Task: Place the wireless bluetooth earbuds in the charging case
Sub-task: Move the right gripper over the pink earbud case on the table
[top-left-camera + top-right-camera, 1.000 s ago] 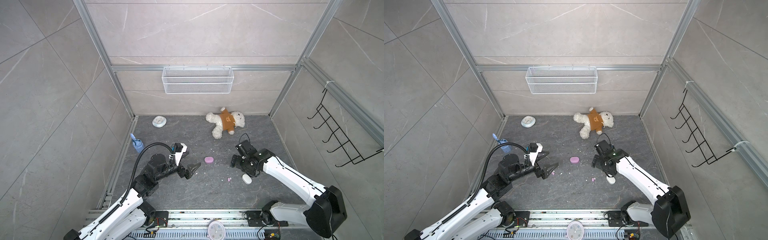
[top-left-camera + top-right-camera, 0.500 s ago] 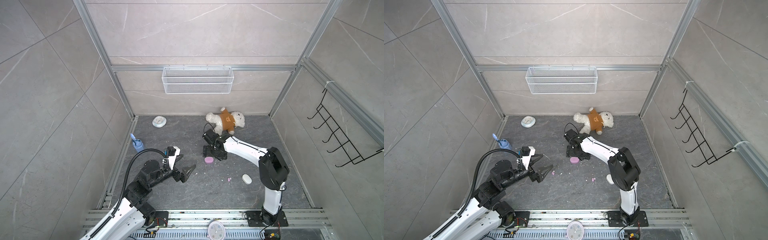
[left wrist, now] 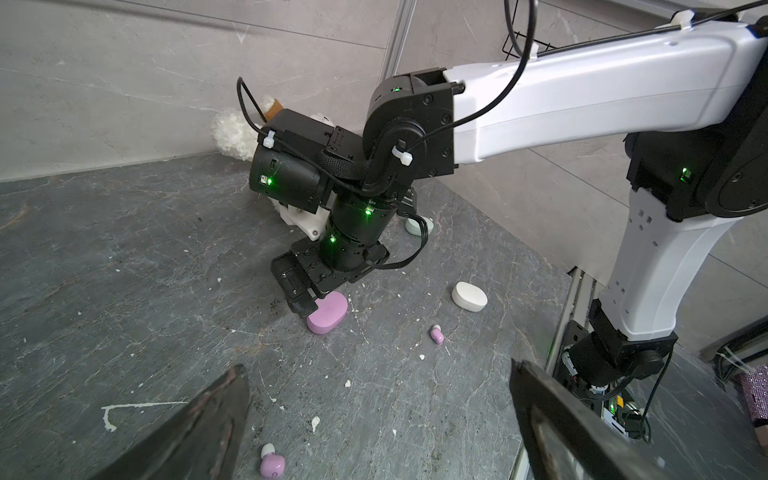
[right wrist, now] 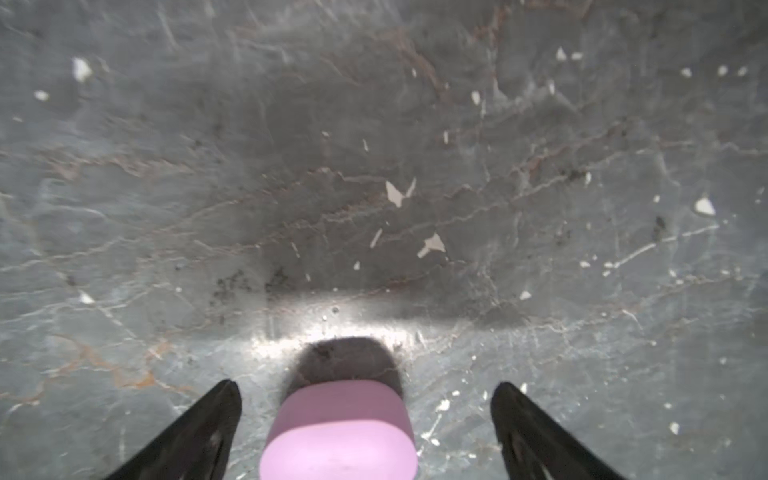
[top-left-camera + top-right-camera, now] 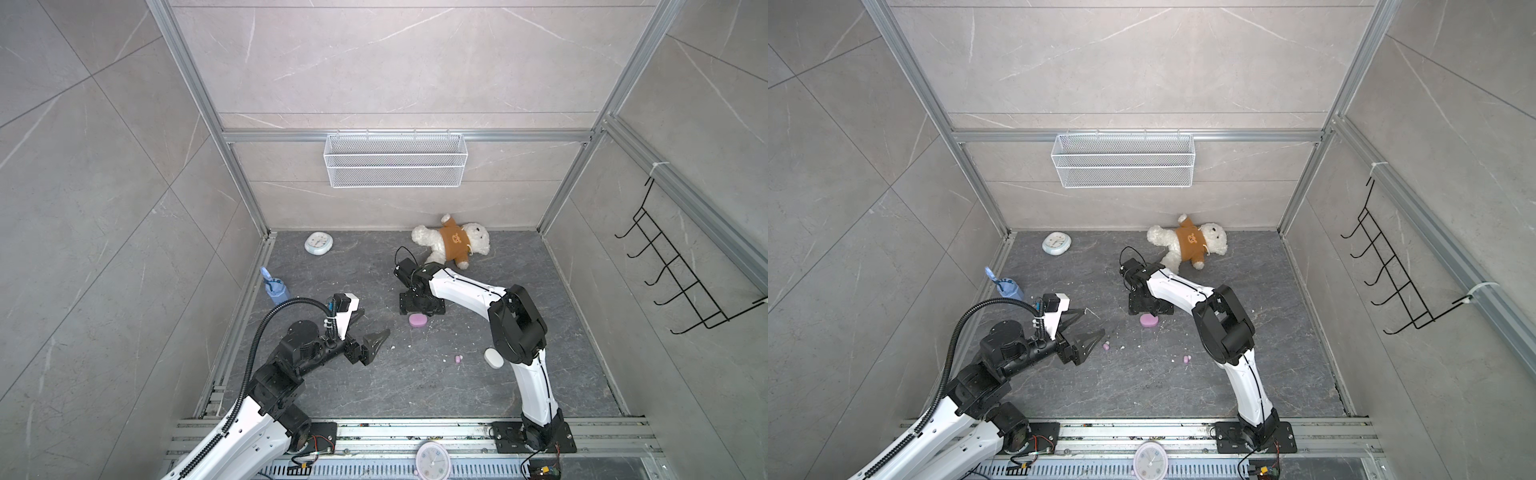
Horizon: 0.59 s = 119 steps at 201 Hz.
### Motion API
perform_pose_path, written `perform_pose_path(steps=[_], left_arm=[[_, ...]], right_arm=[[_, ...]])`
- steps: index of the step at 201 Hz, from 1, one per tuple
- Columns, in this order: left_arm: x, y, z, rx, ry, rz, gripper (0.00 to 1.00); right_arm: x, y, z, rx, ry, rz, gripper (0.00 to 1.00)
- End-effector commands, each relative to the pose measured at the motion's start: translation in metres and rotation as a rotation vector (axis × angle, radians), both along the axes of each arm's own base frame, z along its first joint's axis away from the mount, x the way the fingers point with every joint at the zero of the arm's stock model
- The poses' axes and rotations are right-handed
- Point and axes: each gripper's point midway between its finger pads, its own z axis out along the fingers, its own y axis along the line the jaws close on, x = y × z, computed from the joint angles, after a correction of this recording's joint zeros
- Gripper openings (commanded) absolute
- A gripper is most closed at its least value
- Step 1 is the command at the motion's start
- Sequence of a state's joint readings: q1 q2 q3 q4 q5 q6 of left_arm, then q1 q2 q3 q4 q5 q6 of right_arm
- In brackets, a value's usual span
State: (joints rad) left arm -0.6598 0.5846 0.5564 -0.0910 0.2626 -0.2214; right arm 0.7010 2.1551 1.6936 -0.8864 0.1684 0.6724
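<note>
Though overhead its tips hide, right gripper (image 4: 366, 383) straddles pink case (image 4: 338, 432) — apparently apart.

Lab test booth: tiled walls (image 5: 374, 62), aluminium framing (image 5: 399, 136), wire basket (image 5: 395, 166).

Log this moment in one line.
left gripper open, empty | right gripper open around pink case | pink buds loose

Grey marble-look tile walls (image 5: 374, 62) w/ alu frame rail (image 5: 274, 136); dark veined stone floor (image 5: 415, 390); white wire basket (image 5: 392, 162) on back wall, black hook rack (image 5: 681, 266) on rt wall.
</note>
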Motion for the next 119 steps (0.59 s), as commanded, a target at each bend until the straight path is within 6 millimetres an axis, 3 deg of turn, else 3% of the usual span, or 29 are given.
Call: perform_pose_path(steps=[1, 37, 70, 119], left_arm=[[0.003, 0.002, -0.001, 0.001, 0.009, 0.014, 1.0], [0.003, 0.0, -0.001, 0.004, 0.012, 0.007, 1.0], [0.003, -0.003, 0.0, 0.003, 0.016, -0.005, 1.0], [0.004, -0.007, 0.0, -0.002, 0.021, -0.025, 1.0]], right_arm=[[-0.018, -0.015, -0.003, -0.05, 0.038, 0.026, 0.95], [-0.043, -0.032, 0.001, -0.062, 0.06, 0.033, 0.93], [-0.067, -0.067, 0.011, -0.131, 0.049, 0.012, 0.95], [-0.066, -0.1, 0.015, -0.181, 0.036, -0.019, 0.99]])
